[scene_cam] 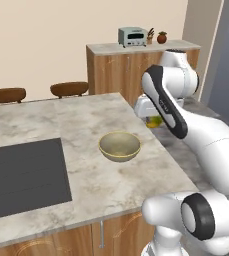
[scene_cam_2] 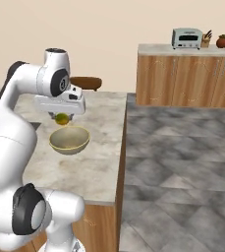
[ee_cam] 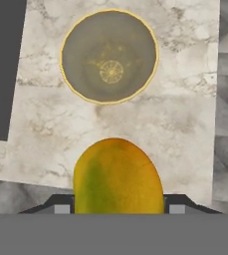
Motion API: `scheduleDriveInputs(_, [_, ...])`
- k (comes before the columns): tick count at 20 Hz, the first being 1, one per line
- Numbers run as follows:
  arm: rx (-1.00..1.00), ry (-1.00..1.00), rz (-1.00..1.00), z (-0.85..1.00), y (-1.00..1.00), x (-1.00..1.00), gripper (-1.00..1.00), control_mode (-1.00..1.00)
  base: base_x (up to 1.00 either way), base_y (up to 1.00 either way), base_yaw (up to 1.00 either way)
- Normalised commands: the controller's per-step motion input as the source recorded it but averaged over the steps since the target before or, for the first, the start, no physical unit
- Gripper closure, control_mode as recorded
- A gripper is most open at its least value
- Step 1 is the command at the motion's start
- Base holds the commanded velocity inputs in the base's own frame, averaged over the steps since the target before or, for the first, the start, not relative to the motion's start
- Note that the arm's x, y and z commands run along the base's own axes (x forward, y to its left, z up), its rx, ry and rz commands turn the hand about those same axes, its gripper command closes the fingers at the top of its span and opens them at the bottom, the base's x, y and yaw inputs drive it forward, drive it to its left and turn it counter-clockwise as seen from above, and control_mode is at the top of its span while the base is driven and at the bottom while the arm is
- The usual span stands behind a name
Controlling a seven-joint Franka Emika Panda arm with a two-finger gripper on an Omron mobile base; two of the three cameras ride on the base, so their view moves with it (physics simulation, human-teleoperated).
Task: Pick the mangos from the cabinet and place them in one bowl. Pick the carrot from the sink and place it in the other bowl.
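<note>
A yellow-green mango (ee_cam: 116, 177) with an orange tint sits between my fingers, seen also as the mango (scene_cam_2: 62, 118) under the hand and the mango (scene_cam: 154, 120) beside the forearm. My gripper (scene_cam_2: 62, 119) is shut on it, hanging above the counter's right edge. The pale tan bowl (scene_cam: 119, 146) stands empty on the marble counter, a little beyond and below the fruit; the hand view looks down into this bowl (ee_cam: 109, 56). From the right base view the bowl (scene_cam_2: 70, 140) lies just under the hand. Sink, carrot and the other bowl are out of view.
A black cooktop (scene_cam: 23, 175) fills the counter's left part. Two brown stools (scene_cam: 69, 88) stand behind the counter. A far wooden counter (scene_cam_2: 187, 78) carries a toaster (scene_cam_2: 186, 38), a knife block and a potted plant. Grey tiled floor (scene_cam_2: 182, 162) spreads to the right.
</note>
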Motion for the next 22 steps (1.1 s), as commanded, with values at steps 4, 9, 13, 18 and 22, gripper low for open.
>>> scheduleDriveInputs(4, [0.0,0.0,-0.1,-0.09,0.46,0.46,1.0,-1.0,0.0,0.0,0.0])
scheduleDriveInputs(9, [0.0,-0.07,-0.1,-0.17,0.21,0.44,1.0,-1.0,0.0,0.0,0.0])
scheduleDriveInputs(13, [0.0,-0.18,-0.11,-0.38,0.05,0.16,1.0,-1.0,0.0,0.0,0.0])
scheduleDriveInputs(18, [0.0,-0.3,-0.07,-0.21,0.18,0.08,1.0,-1.0,0.0,0.0,0.0])
scheduleDriveInputs(22, [0.0,-0.09,-0.03,0.0,0.14,0.23,1.0,-1.0,0.0,0.0,0.0])
